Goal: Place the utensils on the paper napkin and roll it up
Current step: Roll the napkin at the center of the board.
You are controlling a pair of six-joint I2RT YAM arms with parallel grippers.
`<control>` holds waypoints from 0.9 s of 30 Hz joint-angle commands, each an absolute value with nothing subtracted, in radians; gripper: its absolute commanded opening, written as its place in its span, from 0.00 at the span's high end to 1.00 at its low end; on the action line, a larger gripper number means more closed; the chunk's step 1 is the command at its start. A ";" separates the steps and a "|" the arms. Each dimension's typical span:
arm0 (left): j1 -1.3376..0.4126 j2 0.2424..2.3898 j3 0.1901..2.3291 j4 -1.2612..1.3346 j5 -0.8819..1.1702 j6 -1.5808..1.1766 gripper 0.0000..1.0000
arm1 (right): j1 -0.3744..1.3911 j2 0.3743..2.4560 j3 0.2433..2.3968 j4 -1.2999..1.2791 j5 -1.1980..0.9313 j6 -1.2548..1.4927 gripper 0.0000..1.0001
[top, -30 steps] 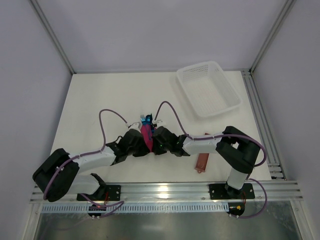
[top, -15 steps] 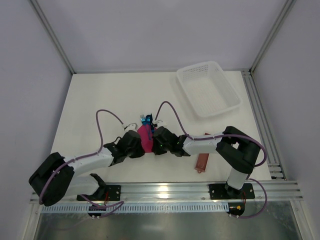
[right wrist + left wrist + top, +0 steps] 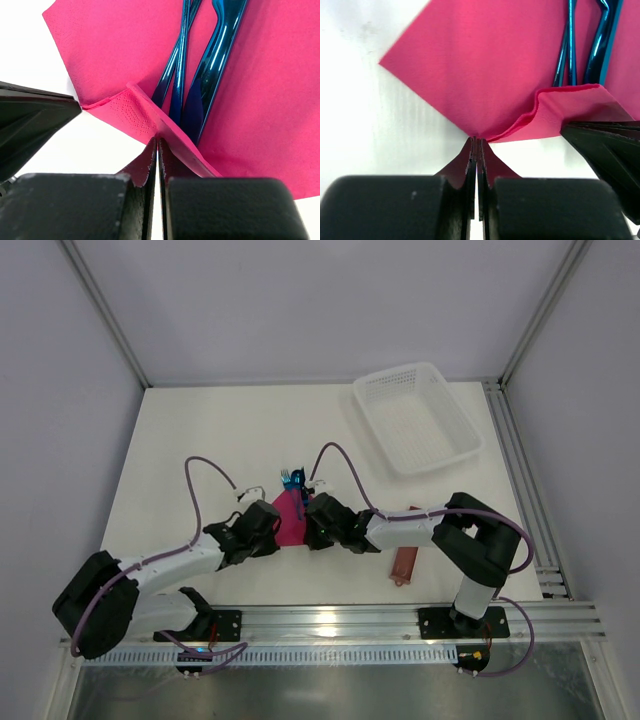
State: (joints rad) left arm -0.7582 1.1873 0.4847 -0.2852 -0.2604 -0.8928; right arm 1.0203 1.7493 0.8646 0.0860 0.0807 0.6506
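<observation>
Left gripper (image 3: 476, 142) and right gripper (image 3: 157, 142) clamping the near edge of the paper napkin (image 3: 485, 60).
Both are pinching shut on the paper; it is lying mid-bench (image 3: 200, 440), the blue utensils (image 3: 212, 60) resting on it, a flap curling over their near ends.

The left claw (image 3: 476, 144) has pulled leftward away from the right claw (image 3: 157, 142), exposing more paper napkin (image 3: 485, 65).
</observation>
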 commanded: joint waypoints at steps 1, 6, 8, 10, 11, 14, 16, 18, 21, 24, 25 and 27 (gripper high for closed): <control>-0.761 1.137 0.528 -0.357 -0.336 -0.925 0.97 | 1.026 1.730 0.848 0.060 0.109 0.649 0.96; -0.761 1.117 0.532 -0.285 -0.247 -0.907 0.97 | 1.026 1.727 0.853 0.061 0.107 0.652 0.96; -0.761 1.130 0.532 -0.239 -0.213 -0.904 0.97 | 1.026 1.729 0.854 0.061 0.104 0.653 0.96; -0.761 1.141 0.535 -0.198 -0.169 -0.899 0.97 | 1.026 1.729 0.856 0.063 0.106 0.657 0.96; -0.761 1.152 0.534 -0.184 -0.157 -0.897 0.97 | 1.026 1.727 0.854 0.063 0.106 0.658 0.96; -0.759 1.167 0.523 -0.121 -0.120 -0.894 0.98 | 1.026 1.726 0.854 0.066 0.107 0.664 0.96; -0.761 1.195 0.520 -0.101 -0.106 -0.894 0.98 | 1.026 1.727 0.854 0.066 0.104 0.664 0.96; -0.761 1.224 0.519 -0.081 -0.098 -0.894 0.98 | 1.026 1.729 0.854 0.067 0.101 0.667 0.96; -0.759 1.252 0.523 -0.087 -0.100 -0.897 0.99 | 1.025 1.723 0.853 0.064 0.103 0.669 0.96; -0.761 1.273 0.517 -0.097 -0.112 -0.902 0.99 | 1.026 1.717 0.850 0.060 0.103 0.669 0.96; -0.761 1.278 0.514 -0.100 -0.115 -0.907 0.99 | 1.026 1.712 0.848 0.054 0.104 0.669 0.96; -0.759 1.282 0.509 -0.103 -0.126 -0.911 0.99 | 1.025 1.707 0.845 0.049 0.109 0.669 0.96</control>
